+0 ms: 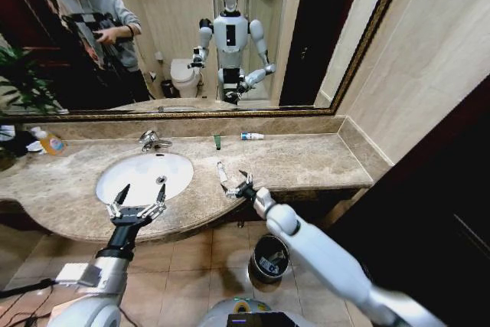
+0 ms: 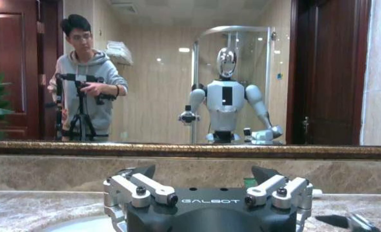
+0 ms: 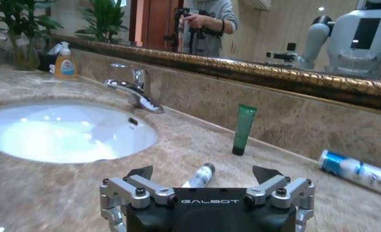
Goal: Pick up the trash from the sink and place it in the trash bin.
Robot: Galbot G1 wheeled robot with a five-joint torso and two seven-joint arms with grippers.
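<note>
Right gripper (image 1: pixel 236 182) low over the table (image 1: pixel 306 160), just right of the sink (image 1: pixel 145 177), fingers (image 1: pixel 246 177) spread wide and holding nothing. White tube (image 1: pixel 221 172) lying flat on the table right at those fingers, its dark cap end away from the gripper; in the right wrist view, seen between the two released fingertips (image 3: pixel 139 172), same tube (image 3: pixel 199 176) pointing away toward the wall, contact impossible to tell. Left gripper (image 1: pixel 138 201) hovering over the front rim of the sink, fingers also open, empty. Sink itself white and oval, chrome tap (image 1: pixel 151 140) behind it at the wall side, nothing visible inside the basin. Green tube (image 1: pixel 217 142) standing upright against the back ledge, to the right of the tap and well apart from the sink. Blue-and-white tube (image 1: pixel 251 136) lying on its side farther right of the green tube, also near the back ledge. Orange soap bottle (image 1: pixel 48 142) at the far left of the sink, beside a green plant (image 1: pixel 19 82). Black trash bin (image 1: pixel 269 258) on the tiled floor, below the table edge and right of the sink, under the right arm. Large mirror (image 1: pixel 306 28) above the table.
</note>
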